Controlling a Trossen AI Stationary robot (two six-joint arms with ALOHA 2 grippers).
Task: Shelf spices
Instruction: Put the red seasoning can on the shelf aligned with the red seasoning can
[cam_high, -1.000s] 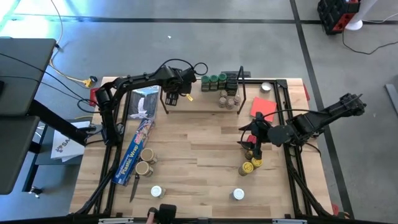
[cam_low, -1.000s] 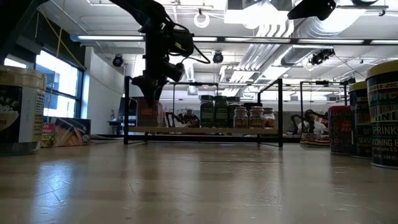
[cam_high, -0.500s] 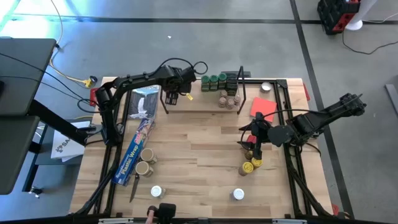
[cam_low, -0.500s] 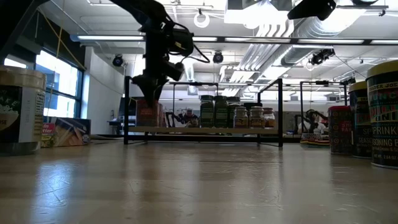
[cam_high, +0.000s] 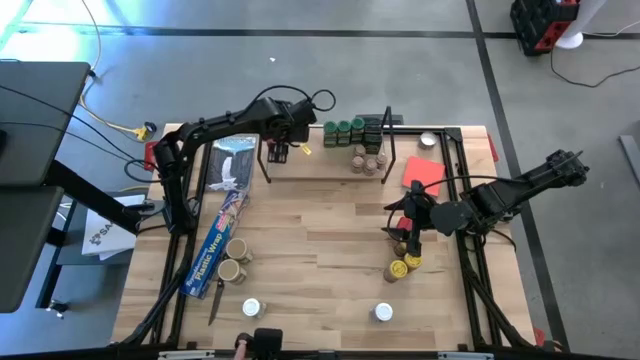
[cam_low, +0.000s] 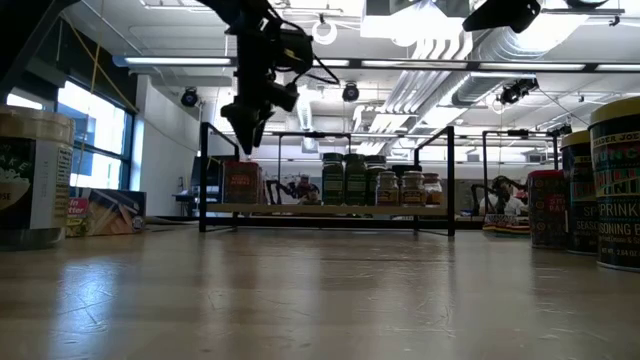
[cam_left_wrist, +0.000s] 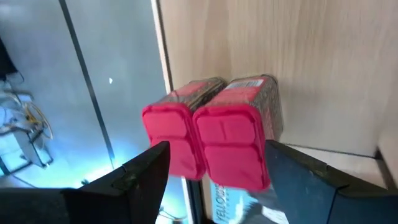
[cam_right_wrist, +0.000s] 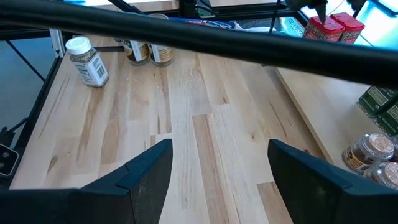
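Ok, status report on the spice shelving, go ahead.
Left gripper open, above two red tins standing on the shelf. Right gripper open, high over the yellow-lid jars. Nothing blocking.

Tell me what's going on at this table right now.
A two-armed robot is putting spices on a shelf. The left pincer hangs open above the shelf's left end, over two red tins standing side by side on the board. The right pincer is open and empty beside yellow-lidded jars on the table. Green-lidded jars are shelved; several others wait on the table.
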